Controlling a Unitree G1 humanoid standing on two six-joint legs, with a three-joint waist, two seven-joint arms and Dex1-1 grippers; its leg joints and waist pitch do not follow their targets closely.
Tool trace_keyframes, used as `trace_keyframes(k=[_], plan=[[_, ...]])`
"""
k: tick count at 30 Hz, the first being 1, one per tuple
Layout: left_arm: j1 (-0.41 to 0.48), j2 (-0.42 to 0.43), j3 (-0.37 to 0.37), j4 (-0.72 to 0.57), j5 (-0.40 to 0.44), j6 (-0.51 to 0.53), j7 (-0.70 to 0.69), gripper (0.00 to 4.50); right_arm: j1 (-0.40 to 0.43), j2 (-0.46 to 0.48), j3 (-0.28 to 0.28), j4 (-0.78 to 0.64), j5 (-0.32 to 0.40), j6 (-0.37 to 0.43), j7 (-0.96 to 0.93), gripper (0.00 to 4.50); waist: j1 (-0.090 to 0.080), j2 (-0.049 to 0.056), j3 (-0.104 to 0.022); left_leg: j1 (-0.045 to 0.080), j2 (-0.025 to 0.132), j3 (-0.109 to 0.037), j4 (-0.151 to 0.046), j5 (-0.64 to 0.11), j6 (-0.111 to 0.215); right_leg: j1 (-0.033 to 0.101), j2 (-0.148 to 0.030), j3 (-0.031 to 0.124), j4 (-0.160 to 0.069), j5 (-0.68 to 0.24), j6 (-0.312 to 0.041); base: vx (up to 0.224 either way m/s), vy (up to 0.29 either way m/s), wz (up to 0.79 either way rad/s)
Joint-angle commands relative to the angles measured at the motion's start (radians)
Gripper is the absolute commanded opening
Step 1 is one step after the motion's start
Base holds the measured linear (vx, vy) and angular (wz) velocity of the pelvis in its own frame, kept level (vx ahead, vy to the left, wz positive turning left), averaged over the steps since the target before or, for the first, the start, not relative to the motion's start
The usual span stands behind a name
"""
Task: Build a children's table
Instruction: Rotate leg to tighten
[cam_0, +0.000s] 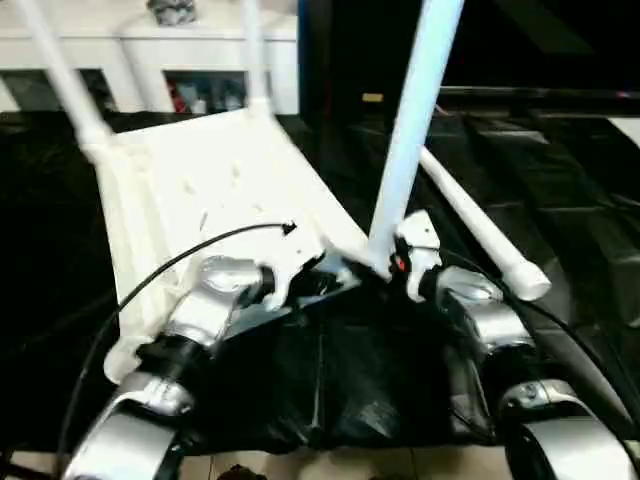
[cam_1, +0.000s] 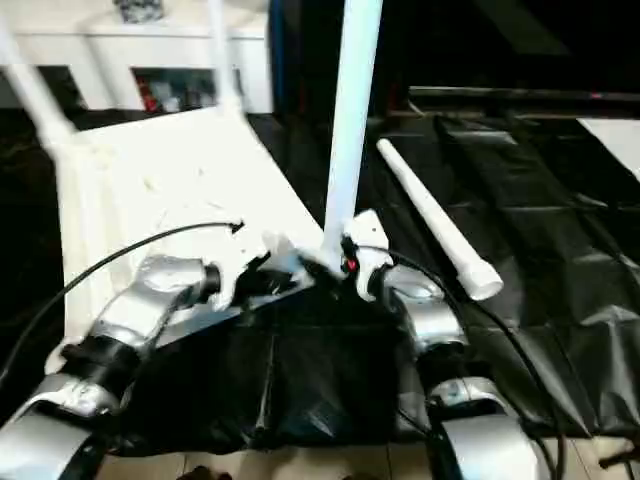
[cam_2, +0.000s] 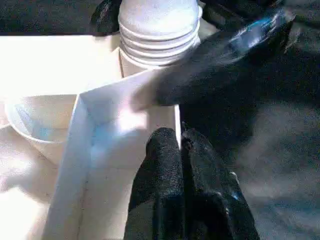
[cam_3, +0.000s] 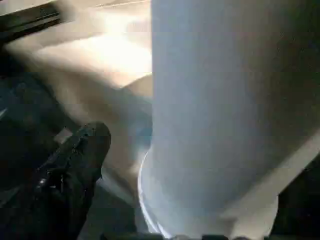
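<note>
On the black, wrinkled sheeting (cam_0: 560, 230) that covers the work surface, the head views show the white plastic tabletop (cam_0: 215, 185) lying upside down and tilted, its smooth moulded underside facing up. Two tapered tubular legs (cam_0: 60, 70) rise from its far corner sockets. A third leg (cam_0: 415, 120) stands nearly upright at the near right corner. A fourth leg (cam_1: 435, 220) lies loose on the sheeting to the right, well apart from the tabletop (its wider ridged end points toward the robot). A white cabinet (cam_0: 150, 60) with glass doors stands behind.

The left gripper (cam_0: 290, 275) rests at the near edge of the tabletop. The right gripper (cam_0: 395, 262) sits at the foot of the upright leg.

Left wrist view: the two black fingers (cam_2: 165, 175) of the left gripper are closed on a thin white rib of the tabletop. Beyond them the ridged, threaded end of the upright leg sits at the corner socket, with a glossy black finger of the right gripper beside it.

Right wrist view: the upright leg is a smooth white tube. One matte black finger (cam_3: 80, 160) stands beside it; the other is hidden, but the claw is apart, not clamped.
</note>
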Motion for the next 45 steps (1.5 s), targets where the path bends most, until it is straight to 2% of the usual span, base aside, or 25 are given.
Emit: trace_keyframes(k=[1,3,8,9,17,20,22,24,25,26,27,28,30,31,33,35,36,37,38,39,41,42,43,45], plan=[[-0.005,-0.002,-0.045,-0.055,-0.042,-0.045,-0.113,0.0,0.009,-0.005,0.068,-0.048,0.017,0.006,0.154,4.46,0.003,-0.004,-0.065,0.012,0.034,-0.012,-0.061,-0.252,0.07,0.049,-0.058,0.052,-0.076,-0.221,-0.223,0.0,0.0,0.0],[-0.006,0.013,-0.046,-0.052,-0.047,-0.054,-0.141,0.0,0.01,-0.021,0.08,-0.055,0.02,0.008,0.204,4.31,0.011,-0.002,-0.063,0.02,0.037,-0.011,-0.064,-0.28,0.056,0.043,-0.059,0.054,-0.08,-0.262,-0.221,0.0,0.0,0.0],[-0.02,0.05,-0.053,-0.025,-0.033,-0.087,-0.189,0.0,-0.001,-0.046,0.109,-0.047,0.013,-0.002,0.284,3.9,0.021,-0.004,-0.061,0.02,0.038,-0.014,-0.068,-0.293,0.032,0.043,-0.062,0.056,-0.081,-0.299,-0.209,0.0,0.0,0.0],[-0.023,0.06,-0.053,-0.021,-0.036,-0.093,-0.205,0.0,-0.005,-0.046,0.109,-0.051,0.02,0.009,0.301,3.81,0.023,-0.007,-0.063,0.019,0.039,-0.014,-0.068,-0.283,0.031,0.044,-0.064,0.056,-0.079,-0.29,-0.209,0.0,0.0,0.0],[-0.025,0.069,-0.05,-0.011,-0.048,-0.097,-0.232,0.0,0.0,-0.036,0.116,-0.061,0.033,0.032,0.338,3.12,0.028,-0.006,-0.067,0.016,0.038,-0.013,-0.064,-0.229,0.043,0.047,-0.062,0.056,-0.068,-0.203,-0.231,0.0,0.0,0.0],[-0.024,0.058,-0.042,-0.013,-0.057,-0.08,-0.224,0.0,0.009,-0.029,0.113,-0.068,0.042,0.048,0.339,2.98,0.029,-0.007,-0.067,0.015,0.037,-0.013,-0.064,-0.235,0.039,0.048,-0.063,0.055,-0.07,-0.221,-0.227,0.0,0.0,0.0],[-0.028,0.035,-0.028,-0.013,-0.062,-0.047,-0.181,0.0,0.027,-0.011,0.1,-0.088,0.058,0.089,0.311,2.78,0.031,-0.006,-0.066,0.017,0.037,-0.013,-0.064,-0.236,0.038,0.047,-0.063,0.056,-0.07,-0.225,-0.224,0.0,0.0,0.0],[-0.036,0.007,-0.019,-0.008,-0.058,-0.013,-0.119,0.0,0.033,0.012,0.083,-0.086,0.053,0.113,0.235,2.74,0.034,-0.006,-0.066,0.018,0.038,-0.013,-0.064,-0.239,0.033,0.046,-0.064,0.056,-0.072,-0.237,-0.222,0.0,0.0,0.0],[-0.041,-0.022,-0.011,-0.006,-0.05,0.017,-0.061,0.0,0.028,0.033,0.069,-0.068,0.039,0.113,0.157,2.72,0.031,-0.01,-0.063,0.018,0.037,-0.012,-0.066,-0.252,0.023,0.045,-0.065,0.057,-0.075,-0.261,-0.218,0.0,0.0,0.0],[-0.048,-0.052,-0.004,-0.001,-0.043,0.046,-0.004,0.0,0.019,0.056,0.054,-0.043,0.024,0.114,0.071,2.72,0.031,-0.01,-0.063,0.018,0.037,-0.012,-0.066,-0.252,0.023,0.045,-0.065,0.057,-0.075,-0.261,-0.218,0.0,0.0,0.0],[-0.059,-0.095,0.003,0.01,-0.03,0.082,0.076,0.0,0.003,0.09,0.033,-0.003,0.005,0.116,-0.054,2.71,0.025,-0.011,-0.058,0.022,0.034,-0.017,-0.069,-0.283,-0.001,0.041,-0.068,0.056,-0.085,-0.348,-0.196,0.0,0.0,0.0],[-0.061,-0.101,0.004,0.012,-0.027,0.086,0.087,0.0,0.0,0.095,0.029,0.003,0.003,0.116,-0.073,2.7,0.021,-0.01,-0.056,0.023,0.033,-0.018,-0.07,-0.293,-0.008,0.04,-0.069,0.055,-0.089,-0.382,-0.187,0.0,0.0,0.0],[-0.084,-0.156,0.021,0.043,-0.014,0.119,0.195,0.0,-0.024,0.143,0.005,0.052,-0.002,0.13,-0.2,2.7,0.007,-0.009,-0.055,0.025,0.028,-0.023,-0.07,-0.324,-0.019,0.04,-0.07,0.051,-0.103,-0.479,-0.15,0.0,0.0,0.0],[-0.103,-0.19,0.033,0.07,-0.016,0.127,0.247,0.0,-0.047,0.177,-0.014,0.093,-0.009,0.136,-0.312,2.7,0.006,-0.01,-0.055,0.025,0.027,-0.024,-0.07,-0.327,-0.017,0.04,-0.069,0.05,-0.106,-0.486,-0.142,0.0,0.0,0.0],[-0.122,-0.222,0.039,0.096,-0.012,0.129,0.296,0.0,-0.068,0.217,-0.027,0.128,-0.014,0.146,-0.408,2.69,-0.008,-0.013,-0.057,0.018,0.023,-0.025,-0.07,-0.318,-0.011,0.043,-0.068,0.048,-0.108,-0.491,-0.127,0.0,0.0,0.0],[-0.13,-0.232,0.036,0.106,-0.003,0.128,0.313,0.0,-0.078,0.236,-0.024,0.138,-0.03,0.151,-0.453,2.69,-0.007,-0.013,-0.058,0.02,0.022,-0.023,-0.068,-0.31,0.001,0.039,-0.067,0.049,-0.111,-0.482,-0.121,0.0,0.0,0.0],[-0.132,-0.23,0.031,0.107,0.002,0.123,0.31,0.0,-0.082,0.239,-0.021,0.143,-0.038,0.145,-0.458,2.69,-0.006,0.002,-0.059,0.022,0.021,-0.024,-0.068,-0.309,0.001,0.038,-0.067,0.05,-0.109,-0.47,-0.126,0.0,0.0,0.0],[-0.131,-0.223,0.02,0.106,0.012,0.108,0.298,0.0,-0.086,0.243,-0.016,0.143,-0.043,0.131,-0.455,3.04,-0.009,-0.007,-0.06,0.017,0.021,-0.022,-0.068,-0.302,0.01,0.041,-0.064,0.049,-0.109,-0.44,-0.127,0.0,0.0,0.0],[-0.128,-0.216,0.011,0.103,0.023,0.1,0.29,0.0,-0.089,0.246,-0.016,0.144,-0.053,0.113,-0.463,3.25,-0.009,-0.002,-0.061,0.014,0.023,-0.023,-0.069,-0.295,0.012,0.042,-0.063,0.05,-0.105,-0.404,-0.136,0.0,0.0,0.0],[-0.123,-0.204,-0.001,0.095,0.04,0.087,0.277,0.0,-0.091,0.243,-0.027,0.14,-0.05,0.078,-0.456,3.39,-0.008,-0.002,-0.063,0.014,0.024,-0.022,-0.069,-0.288,0.015,0.044,-0.063,0.05,-0.1,-0.374,-0.147,0.0,0.0,0.0],[-0.12,-0.196,-0.005,0.092,0.048,0.084,0.273,0.0,-0.091,0.237,-0.033,0.139,-0.05,0.066,-0.457,3.41,-0.01,-0.002,-0.065,0.012,0.024,-0.021,-0.068,-0.28,0.017,0.046,-0.061,0.051,-0.094,-0.329,-0.164,0.0,0.0,0.0],[-0.118,-0.183,-0.01,0.093,0.055,0.078,0.268,0.0,-0.088,0.215,-0.037,0.131,-0.048,0.05,-0.447,3.61,-0.01,-0.004,-0.065,0.012,0.025,-0.021,-0.068,-0.278,0.021,0.047,-0.061,0.051,-0.091,-0.31,-0.174,0.0,0.0,0.0],[-0.118,-0.176,-0.012,0.094,0.058,0.075,0.266,0.0,-0.085,0.202,-0.037,0.126,-0.047,0.043,-0.44,3.75,-0.009,-0.002,-0.065,0.014,0.026,-0.021,-0.068,-0.278,0.021,0.047,-0.062,0.051,-0.09,-0.303,-0.179,0.0,0.0,0.0],[-0.115,-0.166,-0.012,0.101,0.059,0.066,0.272,0.0,-0.063,0.162,-0.042,0.088,-0.027,0.037,-0.399,3.85,-0.007,-0.001,-0.066,0.015,0.026,-0.018,-0.066,-0.277,0.03,0.047,-0.06,0.052,-0.089,-0.273,-0.19,0.0,0.0,0.0]])
